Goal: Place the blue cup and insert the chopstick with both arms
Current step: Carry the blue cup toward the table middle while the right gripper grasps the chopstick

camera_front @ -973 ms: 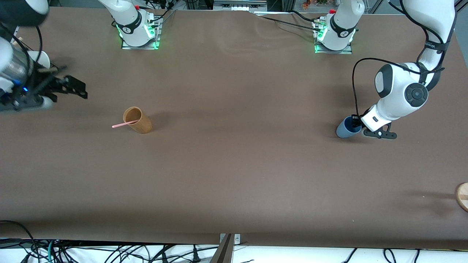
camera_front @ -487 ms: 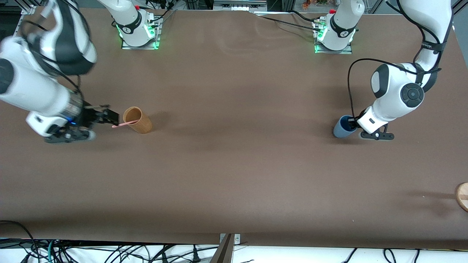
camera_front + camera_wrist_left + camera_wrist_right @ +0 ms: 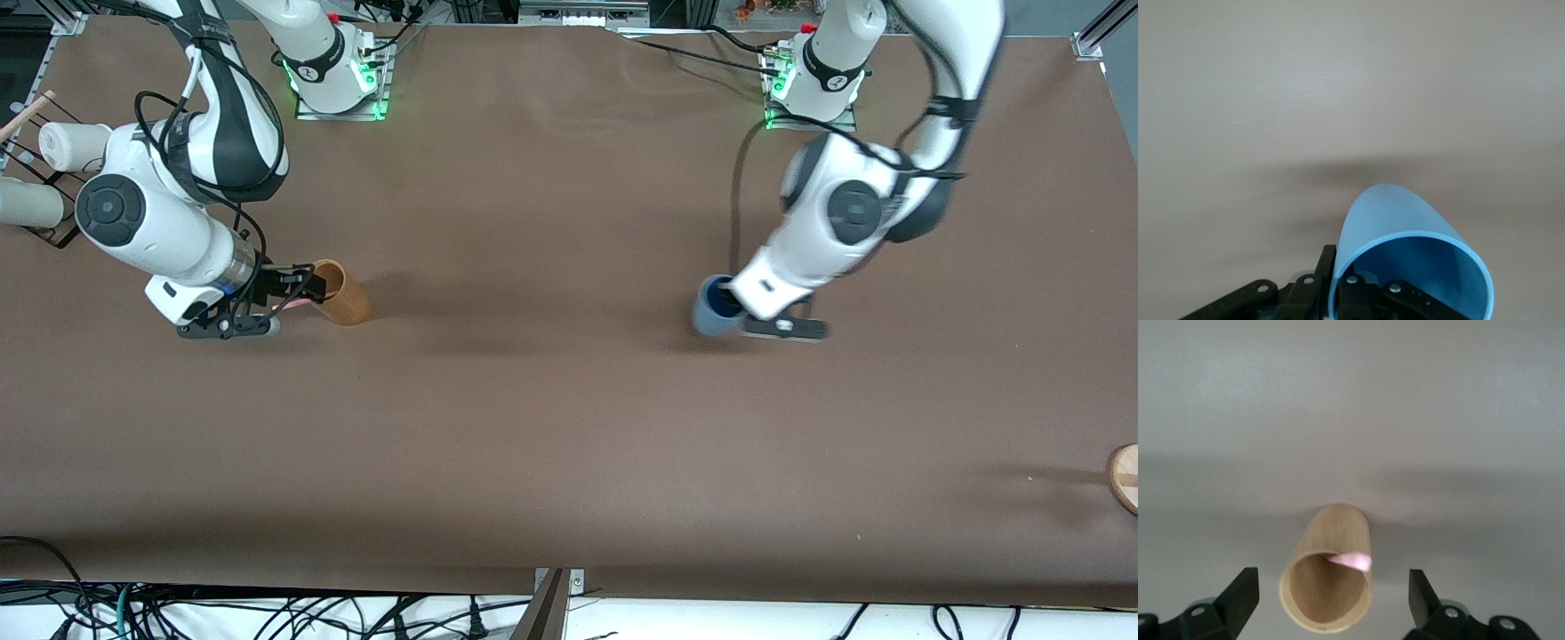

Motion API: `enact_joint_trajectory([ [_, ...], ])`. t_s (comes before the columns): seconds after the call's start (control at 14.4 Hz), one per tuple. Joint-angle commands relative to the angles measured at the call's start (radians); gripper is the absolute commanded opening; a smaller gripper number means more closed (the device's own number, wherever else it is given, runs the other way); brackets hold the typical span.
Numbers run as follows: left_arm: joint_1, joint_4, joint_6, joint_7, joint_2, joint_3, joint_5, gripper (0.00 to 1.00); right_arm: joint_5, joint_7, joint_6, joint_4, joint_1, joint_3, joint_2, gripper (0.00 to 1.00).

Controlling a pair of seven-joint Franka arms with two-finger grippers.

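The blue cup [image 3: 711,309] is near the table's middle, toward the left arm's end. My left gripper [image 3: 731,300] is shut on its rim. In the left wrist view one finger is inside the blue cup [image 3: 1405,247] and one outside, at my left gripper [image 3: 1338,283]. The tan-brown cup [image 3: 342,298] stands toward the right arm's end. The pink chopstick [image 3: 292,304] leans out of it. My right gripper [image 3: 298,283] is open over the cup's rim. In the right wrist view my right gripper [image 3: 1331,597] straddles the brown cup [image 3: 1328,587] and the chopstick's end [image 3: 1351,560].
A black wire rack [image 3: 44,227] with white cups [image 3: 76,147] stands at the right arm's end of the table. A round wooden piece [image 3: 1125,478] lies at the table's edge at the left arm's end, nearer to the camera.
My left gripper has carried the blue cup toward the table's middle. My right arm has swung in from the table's end and brought its open gripper to the brown cup and chopstick.
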Motion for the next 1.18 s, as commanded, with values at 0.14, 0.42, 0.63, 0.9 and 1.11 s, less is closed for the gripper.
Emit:
enact_joint_trajectory([
  [0.14,-0.196,0.314,-0.043,-0.293,0.244,-0.012,-0.006,0.00,-0.009,0.018,0.096,-0.117,-0.001,-0.010,-0.055,0.95],
  [0.42,-0.302,0.432,-0.043,-0.438,0.352,0.002,-0.008,0.00,-0.009,0.009,0.211,-0.179,-0.002,-0.010,-0.041,0.89],
  [0.63,-0.343,0.442,-0.032,-0.520,0.395,0.012,-0.011,0.00,-0.009,0.005,0.211,-0.167,-0.002,-0.010,-0.041,0.84],
  [0.9,-0.359,0.469,-0.029,-0.587,0.435,0.012,-0.009,0.00,-0.009,0.005,0.211,-0.157,-0.001,-0.010,-0.040,0.71],
  [1.11,-0.347,0.488,-0.038,-0.587,0.415,0.015,-0.022,1.00,-0.010,0.005,0.216,-0.157,-0.001,-0.010,-0.031,0.59],
])
